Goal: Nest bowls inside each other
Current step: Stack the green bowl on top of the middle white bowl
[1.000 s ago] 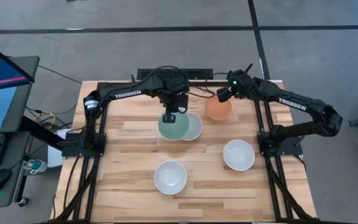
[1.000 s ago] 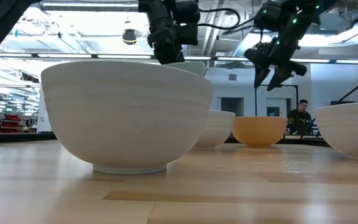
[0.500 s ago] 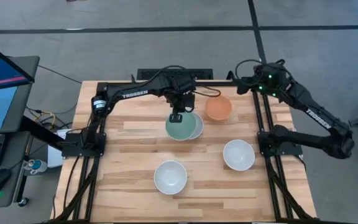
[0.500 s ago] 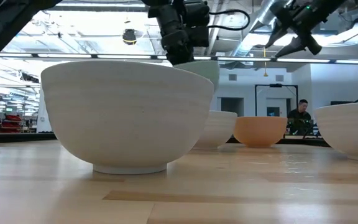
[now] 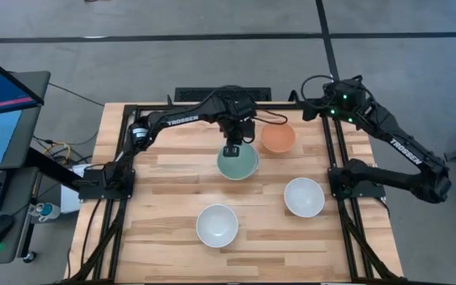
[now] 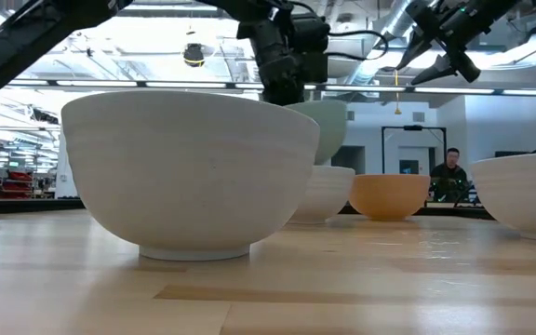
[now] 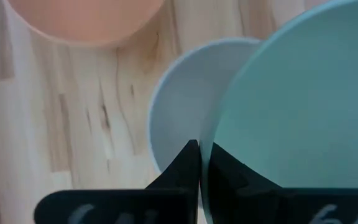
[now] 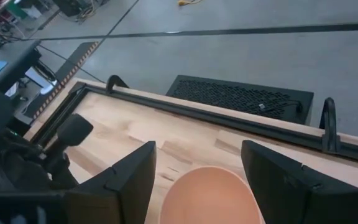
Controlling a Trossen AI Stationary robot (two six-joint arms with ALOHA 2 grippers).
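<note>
- High view: the left gripper (image 5: 233, 149) pinched the green bowl's (image 5: 237, 164) rim, holding it over a white bowl (image 5: 251, 169) at the table's (image 5: 172, 174) middle back. The orange bowl (image 5: 278, 138) sat just beside; two more white bowls (image 5: 217, 225) (image 5: 304, 196) sat nearer the front. The right gripper (image 5: 317, 108) waited above the back right corner.
- Low view: the green bowl (image 6: 328, 126) hung tilted, its lower part down at the far white bowl's rim.
- Left wrist view: fingers (image 7: 185, 165) clamped the green rim (image 7: 303, 112).
- Right wrist view: the right gripper (image 8: 197, 171) was spread wide, empty, above the orange bowl (image 8: 207, 196).
</note>
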